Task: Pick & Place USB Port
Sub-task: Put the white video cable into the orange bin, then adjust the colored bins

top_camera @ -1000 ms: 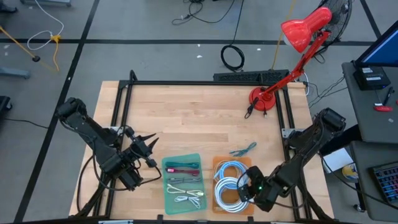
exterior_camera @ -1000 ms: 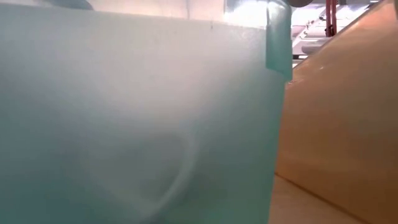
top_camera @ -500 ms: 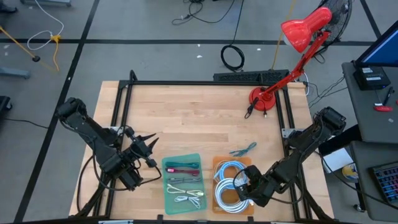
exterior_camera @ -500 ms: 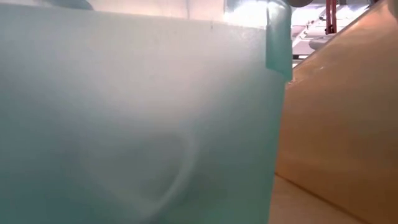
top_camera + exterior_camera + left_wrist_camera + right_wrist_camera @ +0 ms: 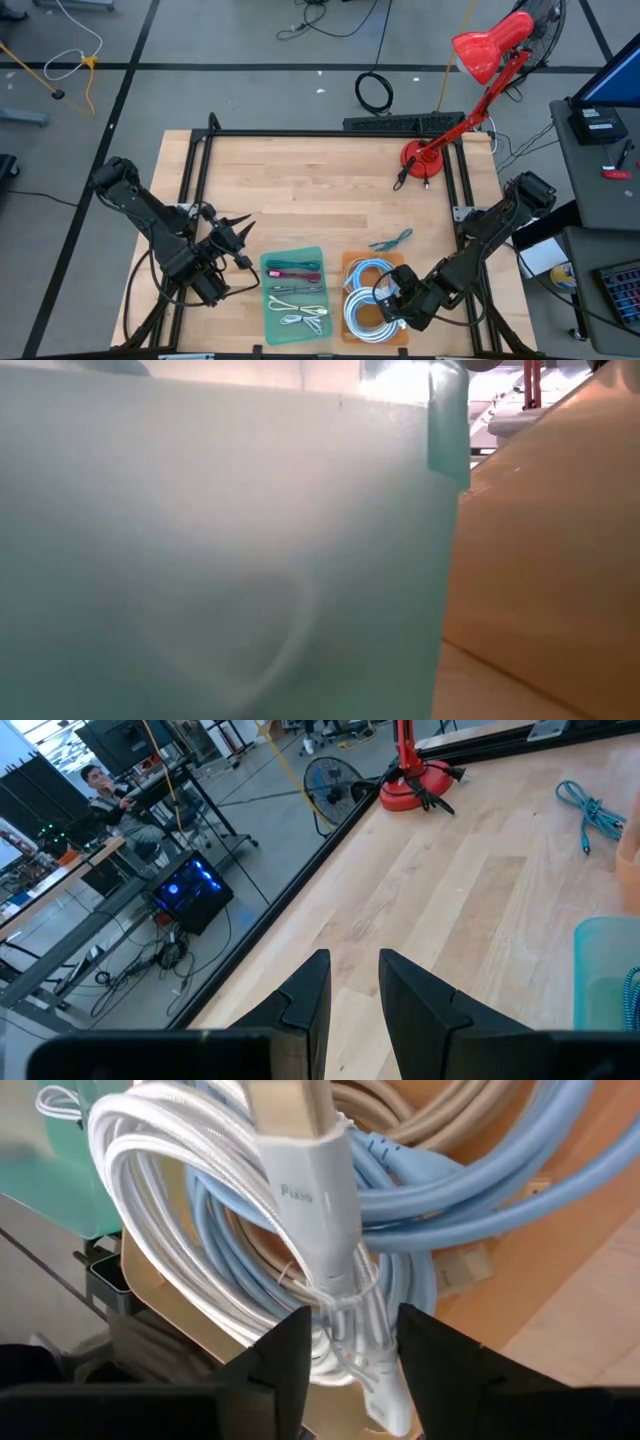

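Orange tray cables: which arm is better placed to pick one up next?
The right. Its tool hangs over the orange tray, open fingers either side of the white cable bundle. The left tool waits beside the teal tray, over bare table, holding nothing.

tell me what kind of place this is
Probably a robotics lab or workshop: a wooden worktable with a black frame carries two robot arms, a red desk lamp stands on it, and desks with computers line the room beyond.
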